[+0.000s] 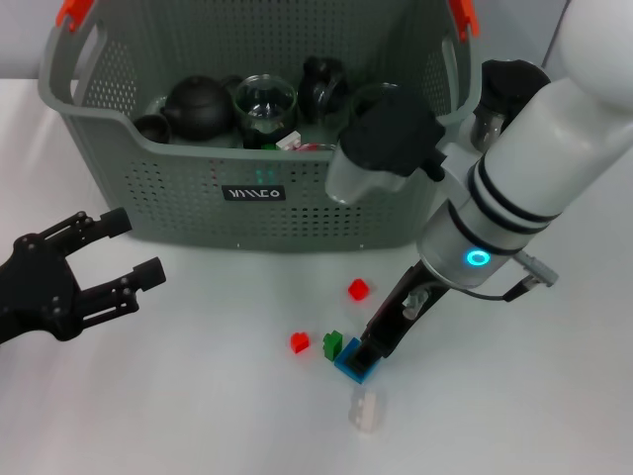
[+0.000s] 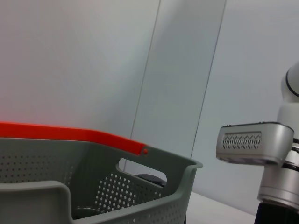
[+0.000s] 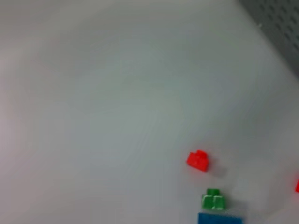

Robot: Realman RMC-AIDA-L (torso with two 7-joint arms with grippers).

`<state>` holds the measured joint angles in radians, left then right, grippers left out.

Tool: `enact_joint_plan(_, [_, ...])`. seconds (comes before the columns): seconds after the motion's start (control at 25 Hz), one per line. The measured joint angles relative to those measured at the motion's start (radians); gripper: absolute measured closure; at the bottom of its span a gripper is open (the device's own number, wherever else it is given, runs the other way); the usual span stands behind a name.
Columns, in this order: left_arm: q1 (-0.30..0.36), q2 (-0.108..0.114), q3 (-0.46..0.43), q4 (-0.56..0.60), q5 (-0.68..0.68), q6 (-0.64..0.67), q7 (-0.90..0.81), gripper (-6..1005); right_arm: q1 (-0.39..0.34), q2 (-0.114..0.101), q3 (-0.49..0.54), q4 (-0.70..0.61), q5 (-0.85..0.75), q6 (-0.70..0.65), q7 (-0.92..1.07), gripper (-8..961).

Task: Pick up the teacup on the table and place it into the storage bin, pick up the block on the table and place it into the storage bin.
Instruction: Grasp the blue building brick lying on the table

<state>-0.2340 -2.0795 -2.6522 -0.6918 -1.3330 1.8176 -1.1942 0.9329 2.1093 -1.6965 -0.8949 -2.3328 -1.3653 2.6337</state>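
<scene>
The blue block [image 1: 353, 361] lies on the white table [image 1: 178, 396] in front of the storage bin [image 1: 252, 213], on the side of the bin's label, and the right gripper [image 1: 364, 356] is down on it, its dark fingers reaching the block's top; whether they are closed on it or only poised around it cannot be told from the head view, and the right wrist view shows just the block's edge with no fingers. A green block [image 1: 332, 343] sits touching or just beside the blue one on its side toward the bin, a red block [image 1: 299, 342] lies a little beyond the green one, a second red block [image 1: 358, 289] lies nearer the bin, and a pale block [image 1: 367, 410] lies on the blue block's far side from the bin. To do this step well, the fingers should probably seat squarely on two opposite flat sides of the blue block before closing, so the green neighbour is not pinched or dragged along, and the lift should go straight up before swinging over the bin's rim. The bin already holds a black teapot [image 1: 198, 107], a glass cup [image 1: 265, 102] and other dark teaware, so a release over a free spot seems wise. The left gripper [image 1: 104, 259] hovers with fingers spread, well apart from the blocks, off the bin's other front corner.
</scene>
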Motion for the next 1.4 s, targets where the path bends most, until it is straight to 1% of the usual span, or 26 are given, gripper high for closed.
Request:
enact_joint_plan(0.16, [-0.001,-0.003,0.0,0.001,0.0,-0.006,0.001,172,-0.009,0.0,-0.053,0.003,0.001,0.042,0.028,329])
enact_joint_plan(0.44, [-0.003,-0.001,0.0,0.014,0.0,-0.012,0.001,172,-0.015,0.002,-0.106,0.02,0.042,0.095,0.027,328])
enact_joint_plan(0.68, [-0.002,-0.002,0.001,0.015,0.0,-0.018,0.002,172,-0.014,0.003,-0.152,0.042,0.047,0.129,0.034,328])
enact_joint_plan(0.8, [-0.002,-0.002,0.003,0.015,0.0,-0.018,0.002,172,-0.015,0.003,-0.155,0.045,0.042,0.135,0.037,329])
enact_joint_plan(1.12, [-0.003,-0.001,0.005,0.026,0.0,-0.018,0.002,172,-0.016,-0.006,-0.149,0.06,0.038,0.15,0.039,329])
enact_joint_plan(1.4, [-0.004,-0.001,0.008,0.026,0.001,-0.018,0.002,173,-0.019,-0.007,-0.149,0.044,0.021,0.145,0.033,334])
